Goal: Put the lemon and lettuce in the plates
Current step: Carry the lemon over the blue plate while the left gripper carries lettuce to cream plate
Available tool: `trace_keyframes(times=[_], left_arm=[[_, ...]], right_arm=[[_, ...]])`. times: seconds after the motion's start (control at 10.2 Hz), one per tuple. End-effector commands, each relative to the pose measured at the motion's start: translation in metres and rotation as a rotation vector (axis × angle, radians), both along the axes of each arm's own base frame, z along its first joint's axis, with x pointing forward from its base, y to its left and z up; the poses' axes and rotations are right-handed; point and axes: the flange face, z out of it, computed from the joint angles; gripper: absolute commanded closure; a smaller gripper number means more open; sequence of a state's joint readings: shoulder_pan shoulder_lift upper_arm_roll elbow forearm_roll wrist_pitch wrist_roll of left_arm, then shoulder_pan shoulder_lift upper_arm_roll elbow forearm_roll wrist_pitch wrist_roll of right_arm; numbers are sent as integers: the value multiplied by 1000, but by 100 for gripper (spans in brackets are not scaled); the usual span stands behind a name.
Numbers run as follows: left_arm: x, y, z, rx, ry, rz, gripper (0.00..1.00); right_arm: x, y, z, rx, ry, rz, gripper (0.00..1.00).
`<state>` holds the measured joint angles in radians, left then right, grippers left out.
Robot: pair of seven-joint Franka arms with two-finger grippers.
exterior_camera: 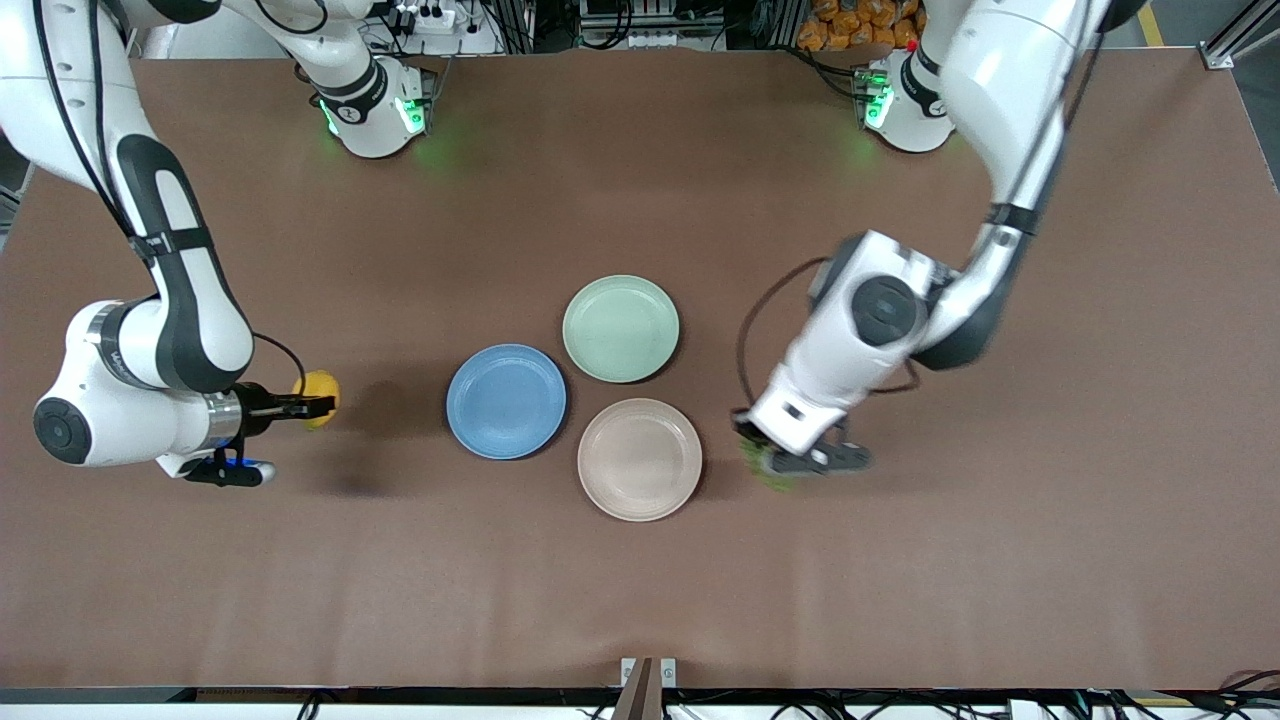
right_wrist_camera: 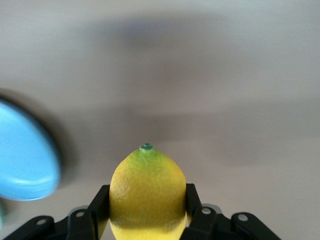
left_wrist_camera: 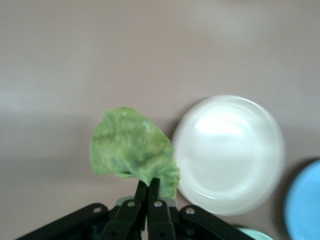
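Observation:
My right gripper (exterior_camera: 318, 405) is shut on the yellow lemon (exterior_camera: 319, 398), held above the bare table toward the right arm's end, beside the blue plate (exterior_camera: 506, 401). The right wrist view shows the lemon (right_wrist_camera: 147, 196) between the fingers and the blue plate's rim (right_wrist_camera: 25, 155). My left gripper (exterior_camera: 762, 462) is shut on the crinkled green lettuce (exterior_camera: 758, 460), held over the table beside the beige-pink plate (exterior_camera: 640, 459). The left wrist view shows the leaf (left_wrist_camera: 132, 150) hanging from the shut fingertips (left_wrist_camera: 148, 189), next to the beige-pink plate (left_wrist_camera: 229, 154).
A pale mint-green plate (exterior_camera: 621, 328) lies between the two plates, farther from the front camera, touching close to both. The blue plate's edge (left_wrist_camera: 306, 200) shows in the left wrist view. Brown table spreads around the plates.

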<state>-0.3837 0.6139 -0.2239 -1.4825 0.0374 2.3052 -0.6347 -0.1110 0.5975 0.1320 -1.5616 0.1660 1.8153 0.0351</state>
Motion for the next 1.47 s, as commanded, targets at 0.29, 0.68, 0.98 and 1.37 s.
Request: trace_keyframes(times=[0.29,0.68,0.98,1.37], left_arm=[[-14,-86,-59,-194,-134,95,100],[-17,-78,-84,-158,-110,91,100],[-15,-60,-103,-41,-33,89,74],[-12,-62,-64,-45,-57,89,0]], right_arm=[[-1,171,-8,26,-11,-201,100],[-11,217,-62,0,-15,-244,100],[-11,218,-63,-5,-4,-267,0],[3,186,-7,-5,-3,-242,0]])
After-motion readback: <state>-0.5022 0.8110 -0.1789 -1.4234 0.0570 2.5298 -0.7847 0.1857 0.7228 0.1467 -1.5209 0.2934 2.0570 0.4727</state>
